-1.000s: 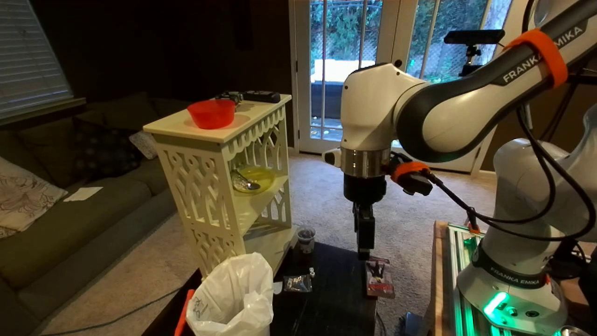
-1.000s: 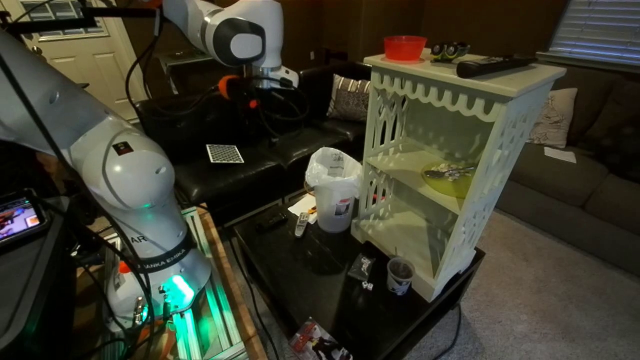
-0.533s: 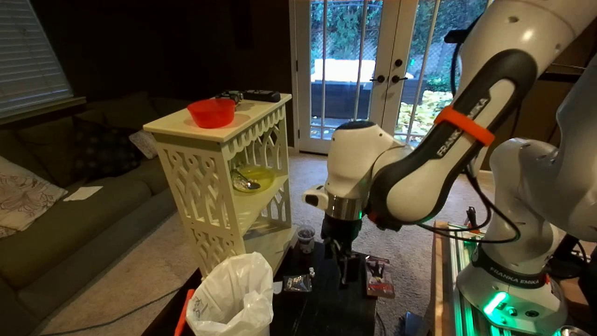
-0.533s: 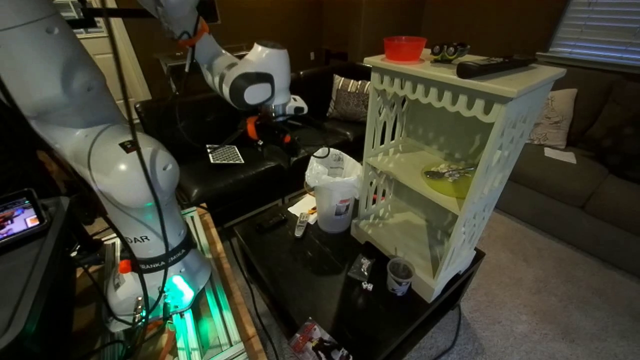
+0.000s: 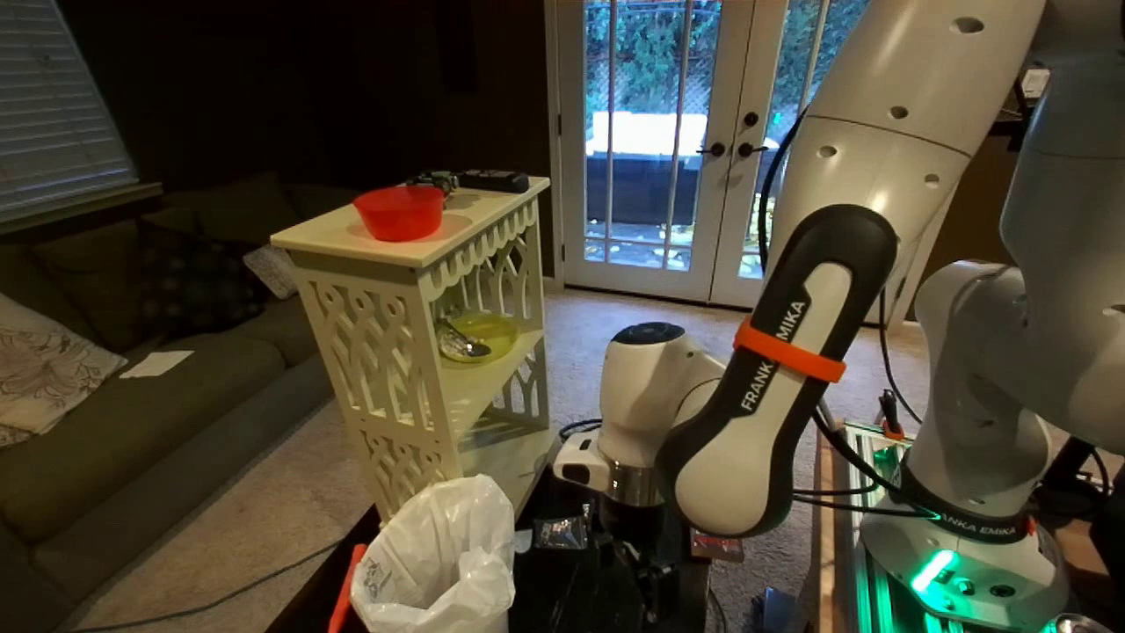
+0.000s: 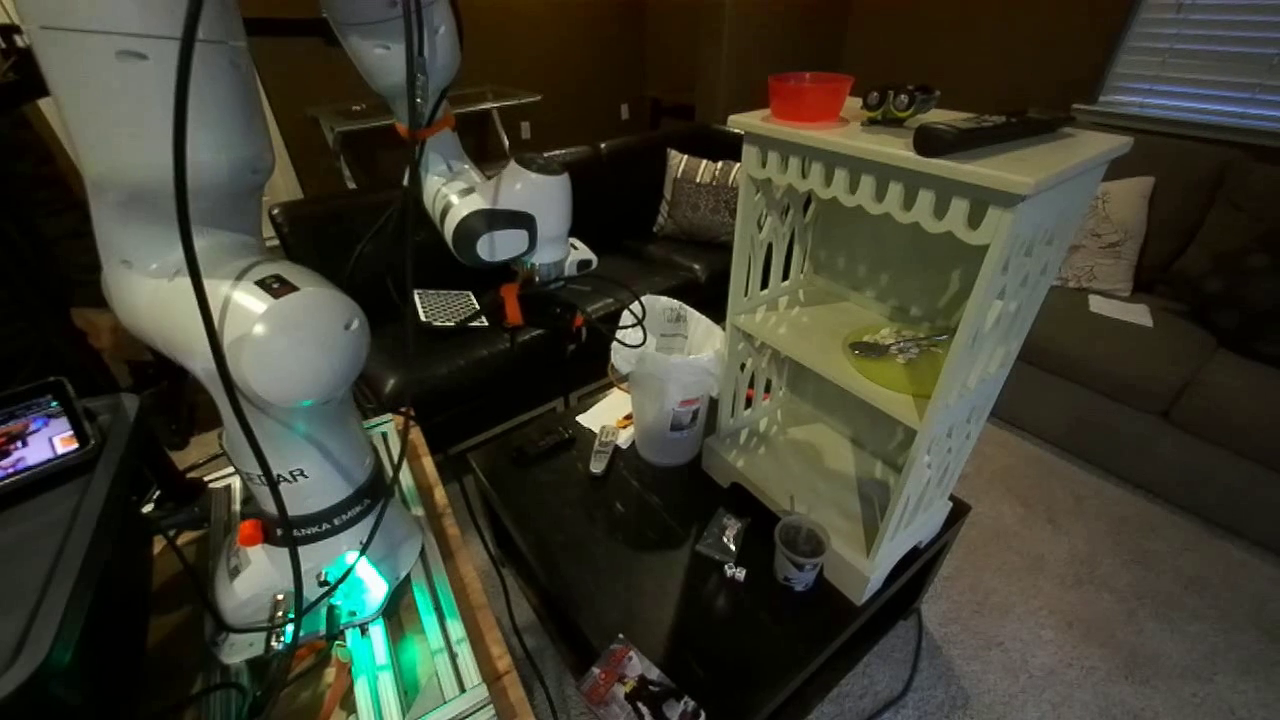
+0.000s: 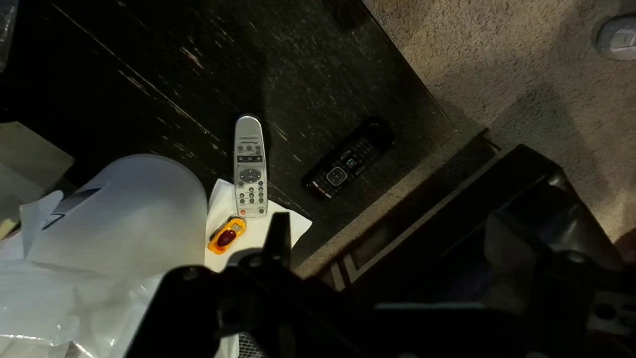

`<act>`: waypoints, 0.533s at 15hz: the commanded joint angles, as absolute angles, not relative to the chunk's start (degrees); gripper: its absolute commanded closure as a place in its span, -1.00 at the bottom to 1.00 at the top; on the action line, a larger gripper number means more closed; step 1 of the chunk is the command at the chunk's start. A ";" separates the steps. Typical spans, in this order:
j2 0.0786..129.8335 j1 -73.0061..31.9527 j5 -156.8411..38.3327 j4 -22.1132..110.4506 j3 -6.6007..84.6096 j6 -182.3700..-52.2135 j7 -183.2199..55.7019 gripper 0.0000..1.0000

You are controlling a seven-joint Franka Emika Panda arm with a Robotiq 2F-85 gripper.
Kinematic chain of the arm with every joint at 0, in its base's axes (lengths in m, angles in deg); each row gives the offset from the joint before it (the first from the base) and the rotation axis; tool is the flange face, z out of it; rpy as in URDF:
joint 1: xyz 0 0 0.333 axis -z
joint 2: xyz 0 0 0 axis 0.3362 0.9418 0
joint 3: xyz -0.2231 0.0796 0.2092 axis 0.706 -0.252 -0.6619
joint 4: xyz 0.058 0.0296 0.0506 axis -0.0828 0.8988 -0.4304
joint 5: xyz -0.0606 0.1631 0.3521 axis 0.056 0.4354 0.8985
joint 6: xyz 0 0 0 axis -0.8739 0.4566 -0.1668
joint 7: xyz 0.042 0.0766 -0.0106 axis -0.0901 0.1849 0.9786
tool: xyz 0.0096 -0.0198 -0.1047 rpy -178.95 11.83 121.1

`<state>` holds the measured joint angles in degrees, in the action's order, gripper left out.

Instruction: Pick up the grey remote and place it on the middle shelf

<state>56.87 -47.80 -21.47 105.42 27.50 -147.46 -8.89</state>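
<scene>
Sofas (image 6: 470,360), patterned cushions (image 6: 697,200), carpet (image 6: 1090,550), window blinds (image 5: 61,105) and glass doors (image 5: 728,176) facing greenery (image 5: 650,61) mark a home's living room.

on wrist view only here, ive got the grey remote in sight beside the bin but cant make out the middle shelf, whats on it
Observer: In both exterior views the middle shelf holds a yellow-green dish with a spoon.
Operator: which end of the shelf is that
Observer: The dish sits toward the end farther from the bin.
Operator: ok and one level up
Observer: The top board carries a red bowl toward the end nearer the bin.
</scene>
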 commanded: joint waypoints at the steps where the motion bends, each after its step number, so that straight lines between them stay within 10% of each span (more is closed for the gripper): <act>1: 57.48 -40.26 -24.81 105.78 20.56 -150.48 -9.13 -1.00; 8: 74.31 -15.64 1.42 93.16 -1.66 -155.79 22.58 -1.00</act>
